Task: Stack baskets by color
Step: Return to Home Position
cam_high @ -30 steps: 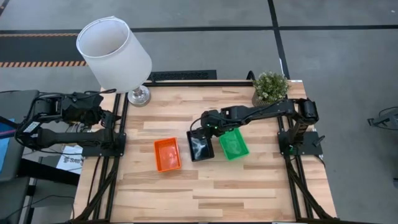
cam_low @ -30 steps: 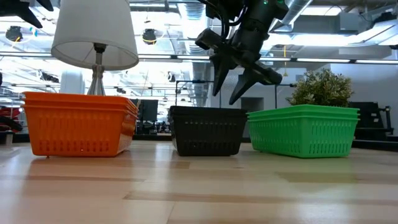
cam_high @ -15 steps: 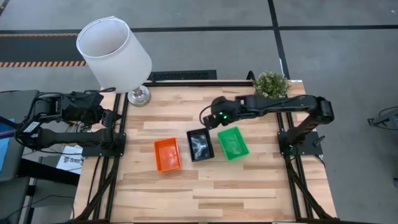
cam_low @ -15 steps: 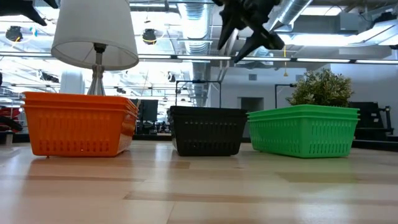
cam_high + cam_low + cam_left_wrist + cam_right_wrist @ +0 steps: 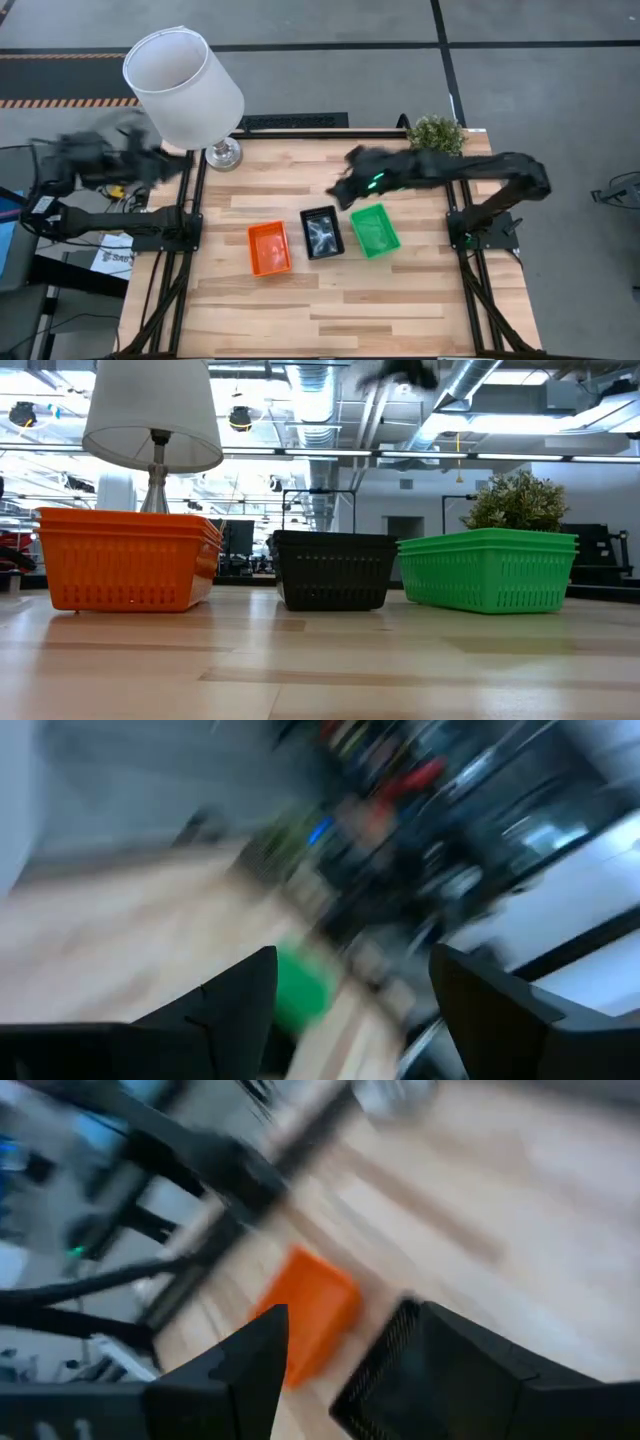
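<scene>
Three piles of baskets stand in a row on the wooden table, bottoms down: orange (image 5: 269,247) on the left, black (image 5: 322,232) in the middle, green (image 5: 374,229) on the right. In the low view the orange (image 5: 125,558) and green (image 5: 488,568) piles show nested rims; the black one (image 5: 333,569) stands between them. My right gripper (image 5: 342,185) hangs open, high above the table and beyond the black basket, and holds nothing; it is a blur at the top of the low view (image 5: 395,372). My left gripper (image 5: 352,960) is open and empty beside the table's left edge (image 5: 165,165).
A lamp with a white shade (image 5: 184,86) stands at the far left corner on its metal foot (image 5: 223,155). A small potted plant (image 5: 436,135) sits at the far right corner. Bare wood lies in front of the baskets (image 5: 330,300).
My right gripper has risen from just above the black basket, going up and a little toward the far edge, until it nearly leaves the top of the low view. My left gripper has tipped upward at the table's left edge. The baskets have stayed where they were.
</scene>
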You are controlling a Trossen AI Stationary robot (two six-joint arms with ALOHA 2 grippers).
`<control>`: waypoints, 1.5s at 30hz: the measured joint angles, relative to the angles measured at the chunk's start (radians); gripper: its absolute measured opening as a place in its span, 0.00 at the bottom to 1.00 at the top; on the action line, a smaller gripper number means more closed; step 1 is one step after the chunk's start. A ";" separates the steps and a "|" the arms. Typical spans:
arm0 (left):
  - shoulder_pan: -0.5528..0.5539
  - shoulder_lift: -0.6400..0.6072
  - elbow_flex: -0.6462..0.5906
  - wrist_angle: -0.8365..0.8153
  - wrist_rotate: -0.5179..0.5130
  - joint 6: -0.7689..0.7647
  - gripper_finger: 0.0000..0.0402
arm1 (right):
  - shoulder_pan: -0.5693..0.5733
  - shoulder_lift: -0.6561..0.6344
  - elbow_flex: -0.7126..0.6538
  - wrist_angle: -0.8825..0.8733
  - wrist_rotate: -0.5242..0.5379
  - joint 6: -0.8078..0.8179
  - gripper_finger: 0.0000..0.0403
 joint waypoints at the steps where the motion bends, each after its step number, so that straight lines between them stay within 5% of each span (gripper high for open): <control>1: 0.000 0.000 0.024 0.072 -0.010 0.029 0.63 | -0.003 -0.034 0.019 -0.005 0.001 -0.053 0.60; 5: 0.000 0.000 0.117 0.251 -0.055 0.245 0.63 | -0.004 -0.182 0.090 -0.007 0.002 -0.305 0.60; 8: 0.000 -0.001 0.175 0.232 -0.062 0.459 0.63 | -0.002 -0.299 0.123 -0.057 -0.001 -0.526 0.60; 15: 0.000 -0.001 0.161 0.211 -0.017 0.579 0.63 | 0.003 -0.554 0.030 -0.101 0.010 -0.577 0.60; 21: 0.000 -0.052 -0.100 0.378 0.041 0.503 0.63 | -0.002 -0.826 -0.358 0.127 0.005 -0.512 0.60; 32: 0.000 -0.344 -0.724 0.821 0.141 0.366 0.63 | 0.011 -1.305 -1.028 0.588 0.003 -0.403 0.60; 39: 0.000 -0.527 -0.935 0.847 0.198 0.303 0.63 | 0.032 -1.490 -1.335 0.776 0.002 -0.365 0.60; 45: -0.015 -0.498 -1.003 0.862 0.229 0.310 0.63 | 0.055 -1.475 -1.512 0.948 0.006 -0.354 0.60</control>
